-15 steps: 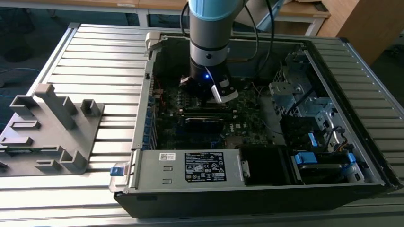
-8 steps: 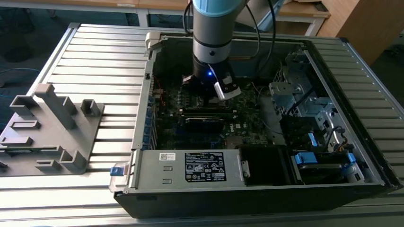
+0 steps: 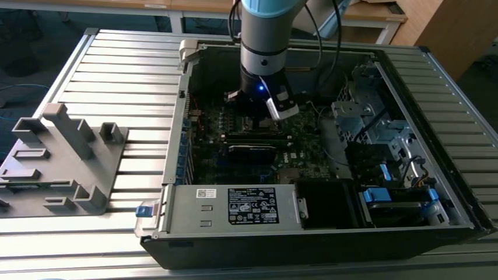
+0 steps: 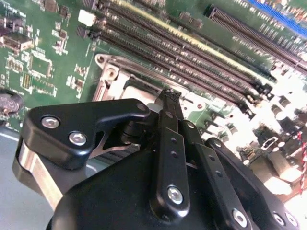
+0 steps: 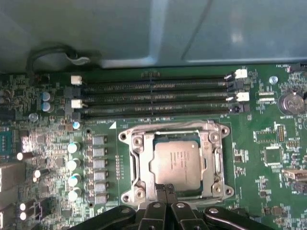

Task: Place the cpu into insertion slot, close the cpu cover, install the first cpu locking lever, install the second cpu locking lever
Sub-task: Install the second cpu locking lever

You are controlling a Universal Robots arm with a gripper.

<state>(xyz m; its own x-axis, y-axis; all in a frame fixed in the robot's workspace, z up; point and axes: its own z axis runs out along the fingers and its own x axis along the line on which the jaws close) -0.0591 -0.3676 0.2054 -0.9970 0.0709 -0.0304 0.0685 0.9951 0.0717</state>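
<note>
The cpu (image 5: pixel 175 163), a square chip with a dull silver top, lies flat in the insertion slot (image 5: pixel 125 143) on the green board. The cpu cover (image 5: pixel 139 165), a silver frame with a square window, lies down around the chip. Thin metal levers run along the frame's edges. My gripper (image 5: pixel 165 188) is shut, its black fingertips pressed together at the cover's edge, and nothing shows between them. In the second wrist view the gripper (image 4: pixel 169 95) points at the cover (image 4: pixel 112 79). In the exterior view the gripper (image 3: pixel 251 119) hangs low over the board inside the open computer case.
Long black memory slots (image 5: pixel 153 98) run beside the socket, and a row of capacitors (image 5: pixel 73 165) stands on its other side. The case walls, the power supply (image 3: pixel 233 207) and the drive bays (image 3: pixel 365 116) ring the board. A grey fixture (image 3: pixel 62 157) stands at the exterior view's left.
</note>
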